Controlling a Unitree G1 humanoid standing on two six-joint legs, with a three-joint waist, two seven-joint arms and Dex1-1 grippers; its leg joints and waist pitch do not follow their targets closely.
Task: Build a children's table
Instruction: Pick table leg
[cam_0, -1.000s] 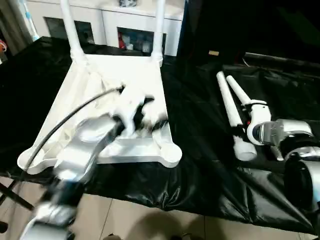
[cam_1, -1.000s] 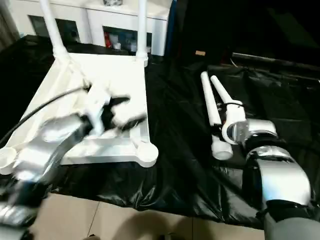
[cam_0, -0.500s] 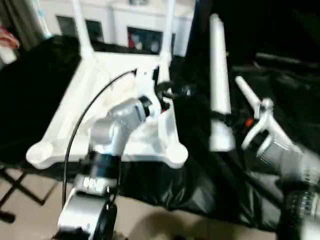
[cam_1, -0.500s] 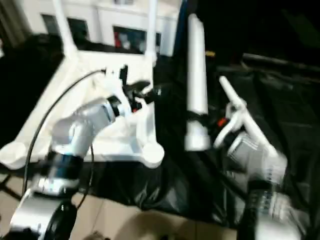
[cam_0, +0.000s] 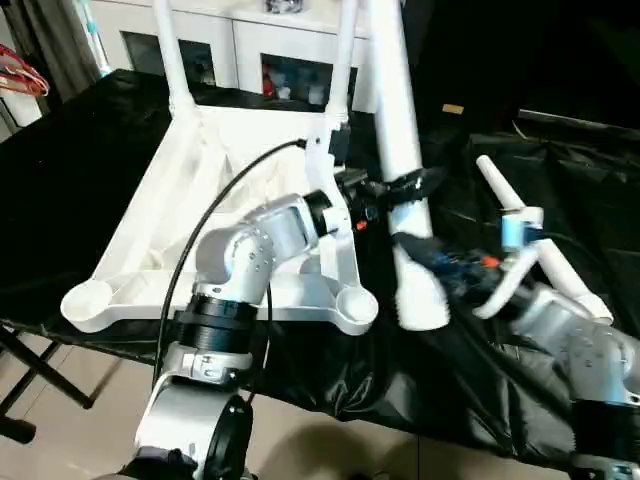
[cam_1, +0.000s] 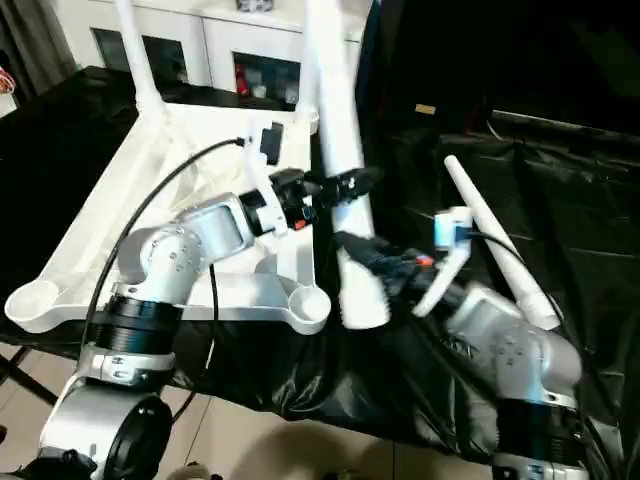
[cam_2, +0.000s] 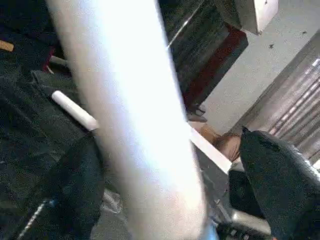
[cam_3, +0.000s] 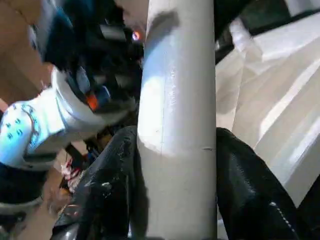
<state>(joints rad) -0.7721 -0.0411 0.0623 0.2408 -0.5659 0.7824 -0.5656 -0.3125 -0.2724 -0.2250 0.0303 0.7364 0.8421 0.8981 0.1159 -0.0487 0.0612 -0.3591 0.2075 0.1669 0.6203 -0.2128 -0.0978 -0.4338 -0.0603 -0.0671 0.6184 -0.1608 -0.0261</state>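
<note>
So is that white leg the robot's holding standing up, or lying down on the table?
Standing up, slightly tilted. The leg rises off the black cloth, thick end lowest, gripped by the right gripper; another leg lies flat.

No lettering, labels, brand marks or numbers can be read anywhere on the white plastic parts, the black cloth or the robot's silver arms.
</note>
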